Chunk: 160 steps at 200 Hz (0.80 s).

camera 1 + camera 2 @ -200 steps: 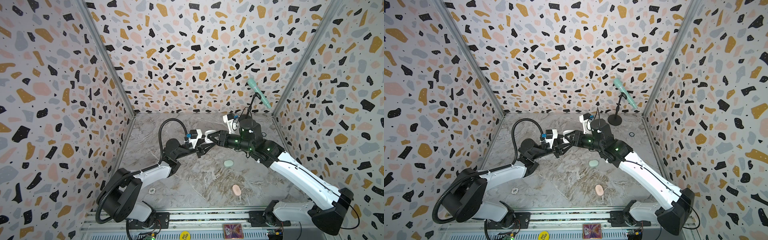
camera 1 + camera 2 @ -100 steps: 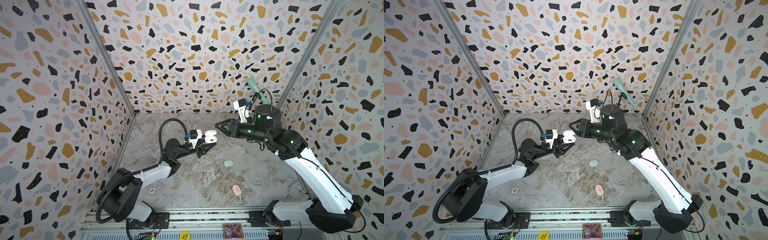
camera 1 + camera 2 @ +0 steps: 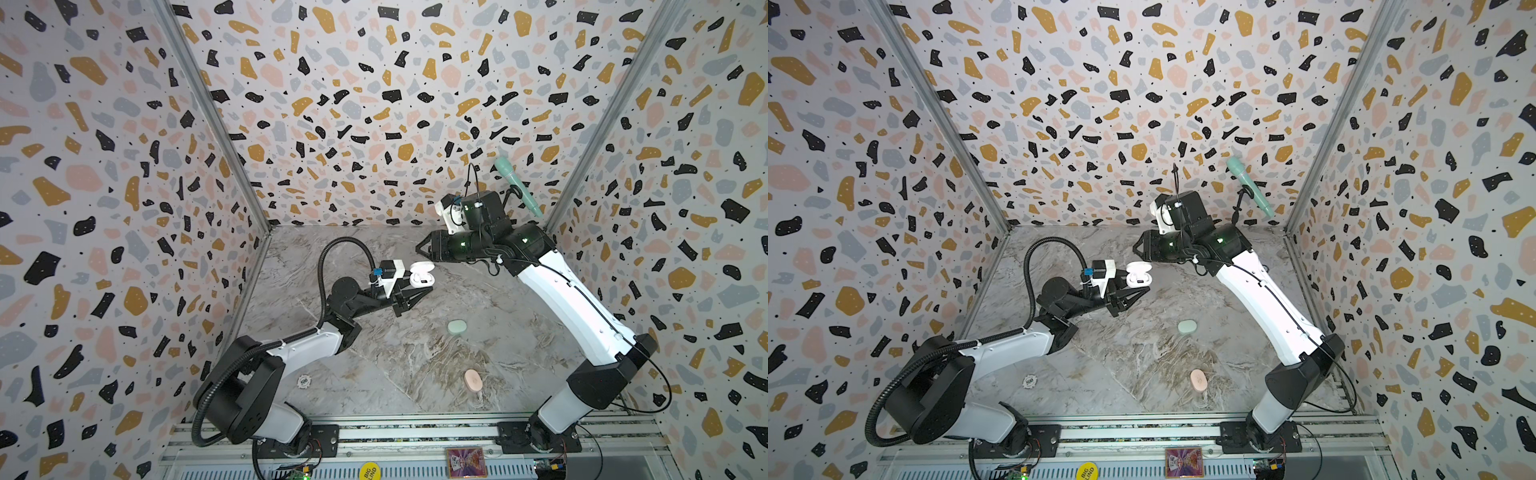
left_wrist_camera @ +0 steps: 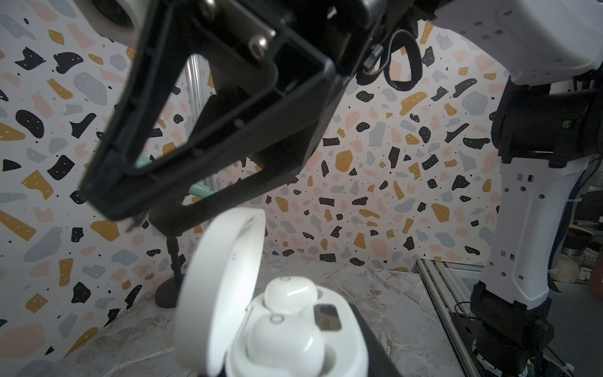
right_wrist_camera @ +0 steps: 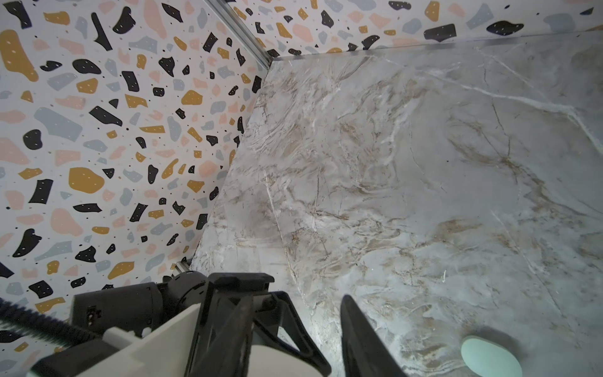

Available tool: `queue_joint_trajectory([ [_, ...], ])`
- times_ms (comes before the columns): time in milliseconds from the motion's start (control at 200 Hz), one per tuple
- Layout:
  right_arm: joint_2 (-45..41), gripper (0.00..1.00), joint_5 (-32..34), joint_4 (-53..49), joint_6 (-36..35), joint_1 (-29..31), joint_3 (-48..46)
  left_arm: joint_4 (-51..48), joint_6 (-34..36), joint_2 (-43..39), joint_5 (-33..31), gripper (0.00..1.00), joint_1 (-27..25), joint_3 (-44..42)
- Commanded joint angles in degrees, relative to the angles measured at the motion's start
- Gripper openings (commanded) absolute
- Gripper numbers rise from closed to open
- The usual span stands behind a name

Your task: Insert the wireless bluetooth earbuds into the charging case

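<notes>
"Since my left gripper [image 3: 417, 290] is clamped on the case [image 4: 326, 355], up off the table [image 3: 374, 365], I log both white buds [image 4: 290, 295] as seated, one per well, with the lid [image 4: 225, 277] standing open."

"Right gripper?"

"Right gripper [image 3: 419, 248] hangs just above the lid, jaws part open, nothing between them. Judgement: insertion looks done for this pair, so the step in hand is shutting the lid."

"How do you want to do it?"

"Narrow the right jaws first, so one blunt tip meets the lid. Come in on the lid's outer face near its top edge, far from the hinge. Push along the arc it swings on, not straight down. Left grip firm and low on the body, so the case cannot roll. If a bud sits proud, the lid will likely bounce. The nearer bud is blurred in the left wrist view, so I cannot confirm it is flush. Check before pressing."

"Others?"

"Mint case [image 3: 457, 327] and pink case [image 3: 473, 380] lie shut on the table, well apart from both grippers. No loose buds in view. Whether those two are filled, I cannot tell."
</notes>
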Motion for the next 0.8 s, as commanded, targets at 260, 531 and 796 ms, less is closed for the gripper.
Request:
queue_joint_trajectory([
  [260,-11.04,0.41,0.59,1.83,3.39,2.65,-12.95,3.41,-0.02,1.24,1.01,0.32,-0.25,2.46],
  [531,-7.59,0.40,2.90,-2.96,1.47,3.72,-10.39,4.07,-0.61,0.94,1.09,0.32,-0.25,2.64],
  [796,-3.90,0.62,4.21,-9.12,0.40,5.49,-3.59,1.78,0.59,0.69,1.18,0.32,-0.26,2.29],
])
